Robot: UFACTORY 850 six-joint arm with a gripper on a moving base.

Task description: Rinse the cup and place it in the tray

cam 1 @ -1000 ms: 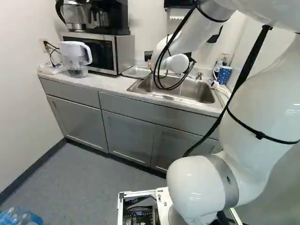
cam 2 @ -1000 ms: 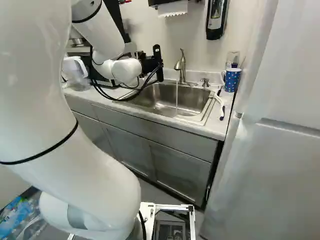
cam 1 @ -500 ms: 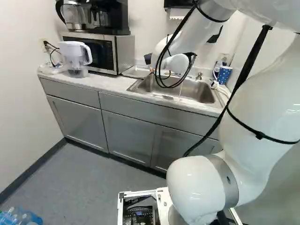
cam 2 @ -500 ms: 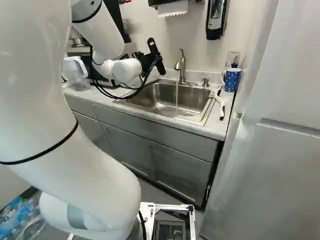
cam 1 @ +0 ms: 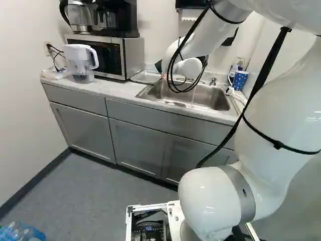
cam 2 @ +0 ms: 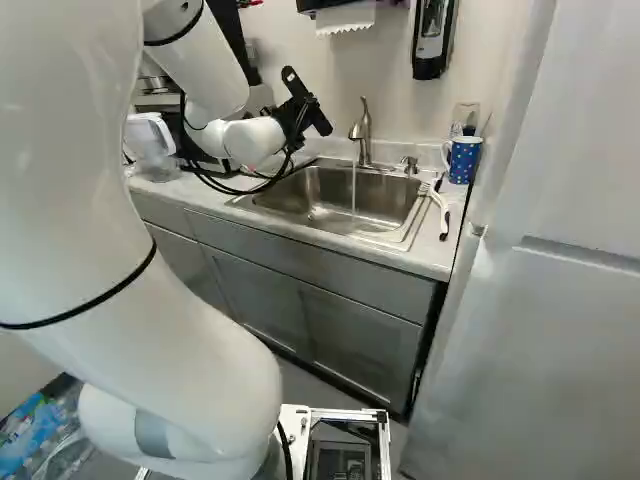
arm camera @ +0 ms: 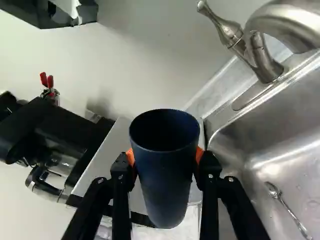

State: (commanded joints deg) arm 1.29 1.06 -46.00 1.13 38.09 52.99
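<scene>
Fingers parted to the cup's width, the gripper [arm camera: 165, 156] pinches the dark cup [arm camera: 167, 182] near the rear corner of the sink [cam 2: 385, 195] nearest the microwave [cam 1: 105, 55], where wet, tapering walls could slip through if tilted.

arm [cam 1: 281, 115]: white, rounded | joint band [cam 1: 243, 190]: grey | cables [cam 1: 189, 35]: black | fingers [arm camera: 120, 192]: black | pads [arm camera: 199, 154]: orange | screws [arm camera: 230, 179]: silver

Blue cup gripped, grey tray at left

The smooth, dark-blue, tapering cup [arm camera: 167, 185] is tilted, its round mouth open and dark inside, held from both sides in the gripper [cam 2: 300, 108] near the sink's left side. The shallow, pale-grey, rimmed tray [cam 1: 145, 77] lies flat just left of the metal sink [cam 1: 218, 100].
</scene>
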